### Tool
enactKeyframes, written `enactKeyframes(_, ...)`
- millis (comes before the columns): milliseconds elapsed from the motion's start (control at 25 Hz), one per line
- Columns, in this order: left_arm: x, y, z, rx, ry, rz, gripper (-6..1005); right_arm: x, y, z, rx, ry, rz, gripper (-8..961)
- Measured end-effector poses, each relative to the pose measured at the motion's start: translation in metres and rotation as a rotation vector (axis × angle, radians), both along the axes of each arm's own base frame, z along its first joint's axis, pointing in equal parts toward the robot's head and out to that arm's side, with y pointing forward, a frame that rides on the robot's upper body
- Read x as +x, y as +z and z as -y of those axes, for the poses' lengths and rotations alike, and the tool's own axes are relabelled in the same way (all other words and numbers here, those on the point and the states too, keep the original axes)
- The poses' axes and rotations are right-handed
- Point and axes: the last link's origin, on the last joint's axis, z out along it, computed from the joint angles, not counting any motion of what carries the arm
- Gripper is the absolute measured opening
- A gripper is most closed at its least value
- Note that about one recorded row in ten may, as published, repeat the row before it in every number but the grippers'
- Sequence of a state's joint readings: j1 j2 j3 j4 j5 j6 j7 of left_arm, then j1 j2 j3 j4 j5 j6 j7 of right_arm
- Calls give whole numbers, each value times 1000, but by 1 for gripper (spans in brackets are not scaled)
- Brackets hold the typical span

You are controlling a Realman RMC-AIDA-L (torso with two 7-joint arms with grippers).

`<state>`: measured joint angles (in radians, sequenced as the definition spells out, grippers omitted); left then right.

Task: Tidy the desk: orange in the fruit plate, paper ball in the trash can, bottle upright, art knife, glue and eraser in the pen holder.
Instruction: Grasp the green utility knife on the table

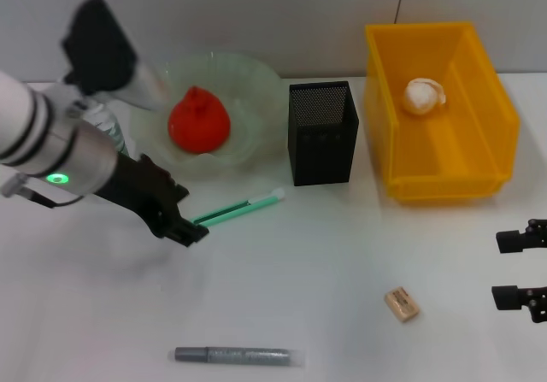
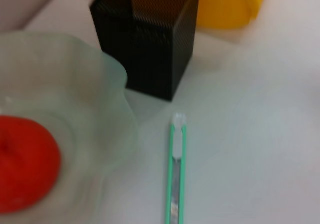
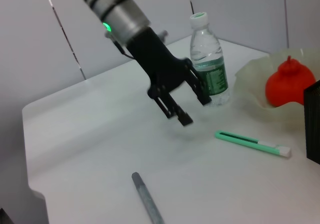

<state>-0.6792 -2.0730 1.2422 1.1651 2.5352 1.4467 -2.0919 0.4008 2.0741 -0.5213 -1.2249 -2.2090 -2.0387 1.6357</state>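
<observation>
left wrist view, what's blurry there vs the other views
Left wrist view: orange and plate soft, knife sharper. Head view: left arm's near end blurred. Right wrist view: left gripper blurred, bottle crisp.

Plain grey panelled wall (image 3: pixel 240 13) behind, evenly lit.

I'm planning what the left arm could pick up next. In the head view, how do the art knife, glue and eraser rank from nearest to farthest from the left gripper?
From the open left gripper, above the desk:
1. Art knife: right beside the fingertips, in front of the fruit plate.
2. Glue: at the near edge, center.
3. Eraser: toward the robot's right.
</observation>
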Motion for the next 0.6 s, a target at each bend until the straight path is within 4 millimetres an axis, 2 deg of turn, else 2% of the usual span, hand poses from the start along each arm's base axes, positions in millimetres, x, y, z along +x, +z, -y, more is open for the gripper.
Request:
enactKeyframes(360, 0, -31, -23, -23, -7, -114, 678, -4, -4, -3, -19, 18, 3, 787)
enactKeyframes(600, 6, -35, -32, -2, -49, -124, 676, -6, -7, -5, -28, 27, 10, 786)
